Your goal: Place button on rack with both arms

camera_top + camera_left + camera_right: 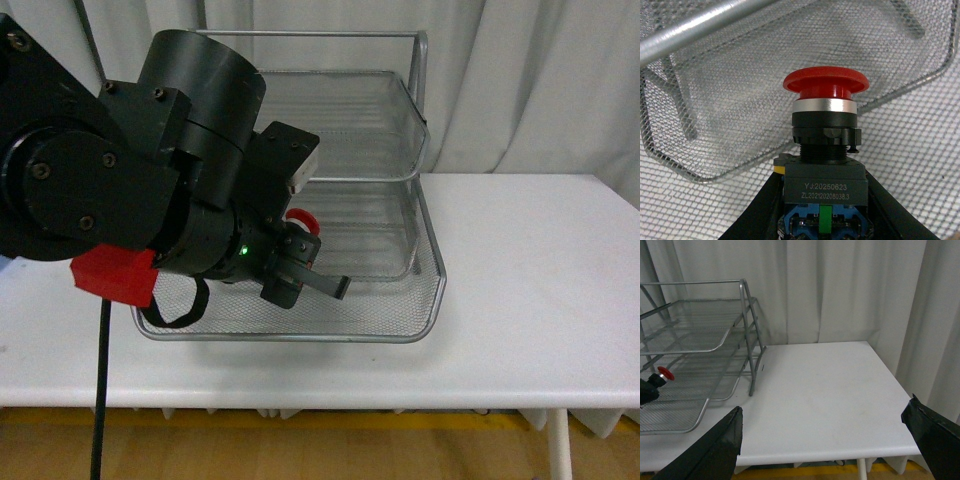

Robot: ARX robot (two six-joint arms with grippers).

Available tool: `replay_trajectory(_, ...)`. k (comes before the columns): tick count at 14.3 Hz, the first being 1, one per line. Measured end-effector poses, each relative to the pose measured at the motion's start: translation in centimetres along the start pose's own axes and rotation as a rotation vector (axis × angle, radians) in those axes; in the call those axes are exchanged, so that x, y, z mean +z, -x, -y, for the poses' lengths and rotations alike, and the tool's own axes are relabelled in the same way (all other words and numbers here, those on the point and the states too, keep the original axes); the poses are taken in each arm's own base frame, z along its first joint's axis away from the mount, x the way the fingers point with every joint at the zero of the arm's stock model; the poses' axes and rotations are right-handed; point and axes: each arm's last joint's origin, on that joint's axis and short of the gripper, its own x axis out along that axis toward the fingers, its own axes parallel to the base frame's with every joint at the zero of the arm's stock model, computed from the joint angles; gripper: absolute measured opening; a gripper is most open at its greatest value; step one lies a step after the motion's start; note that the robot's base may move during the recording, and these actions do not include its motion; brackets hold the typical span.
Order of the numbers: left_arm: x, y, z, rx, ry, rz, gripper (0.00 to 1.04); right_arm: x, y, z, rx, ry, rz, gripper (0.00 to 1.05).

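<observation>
The left gripper is clenched on the button, its black fingers pressing the two sides of the body. The button has a wide, round red mushroom cap, a bright silver ring beneath it, a ribbed black collar, then a grey blocky body printed with white codes, with blue and green parts at its base. It is held over the mesh of the lowest tray of the rack, cap toward the middle tray's front rim. The right gripper hangs released and empty, fingers spread wide, in front of the white table that holds the rack, well apart from it.
</observation>
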Motion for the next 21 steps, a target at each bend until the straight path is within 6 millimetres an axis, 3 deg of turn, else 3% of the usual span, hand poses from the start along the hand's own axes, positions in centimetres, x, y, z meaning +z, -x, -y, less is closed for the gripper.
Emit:
replay_trajectory(2, 0.2, 0.5, -0.1, 0.024, 0.002, 0.014, 0.62, 0.0, 0.0, 0.0, 0.0, 0.0, 0.0, 0.98)
replay_trajectory(3, -0.2, 2.4, -0.1, 0.01, 0.004, 0.028, 0.74, 0.0, 0.0, 0.0, 0.0, 0.0, 0.0, 0.98)
replay_trajectory(4, -0.6, 4.9, 0.0, -0.024, 0.02, 0.058, 0.85, 0.0, 0.0, 0.0, 0.0, 0.0, 0.0, 0.98)
replay_trajectory(5, -0.9, 10.5, -0.3, -0.019, 0.046, 0.21, 1.0, 0.0, 0.0, 0.0, 0.0, 0.0, 0.0, 0.98)
replay_trajectory(6, -0.8, 13.1, -0.6, 0.011, 0.075, 0.323, 0.96, 0.0, 0.0, 0.0, 0.0, 0.0, 0.0, 0.98)
replay_trajectory(7, -1.0, 14.3, -1.2, 0.187, 0.179, 0.536, 0.84, 0.0, 0.0, 0.0, 0.002, 0.0, 0.0, 0.98)
replay_trajectory(9, -6.7, 15.4, -3.3, 0.352, 0.279, 0.568, 0.57, 0.0, 0.0, 0.0, 0.002, 0.0, 0.0, 0.98)
replay_trajectory(11, -7.8, 18.6, -4.6, 0.347, 0.305, 0.678, 0.26, 0.0, 0.0, 0.0, 0.002, 0.0, 0.001, 0.98)
replay_trajectory(13, -10.1, 19.2, -4.9, 0.337, 0.299, 0.621, 0.04, 0.0, 0.0, 0.0, 0.002, 0.0, 0.0, 0.98)
replay_trajectory(16, -11.6, 20.9, -5.4, 0.347, 0.307, 0.673, 0.02, 0.0, 0.0, 0.0, 0.002, 0.0, 0.001, 0.98)
replay_trajectory(18, -14.0, 20.9, -5.1, 0.33, 0.306, 0.599, 0.02, 0.0, 0.0, 0.0, 0.002, 0.0, 0.0, 0.98)
replay_trajectory(21, -14.3, 22.6, -5.6, 0.326, 0.301, 0.648, 0.02, 0.0, 0.0, 0.0, 0.002, 0.0, 0.0, 0.98)
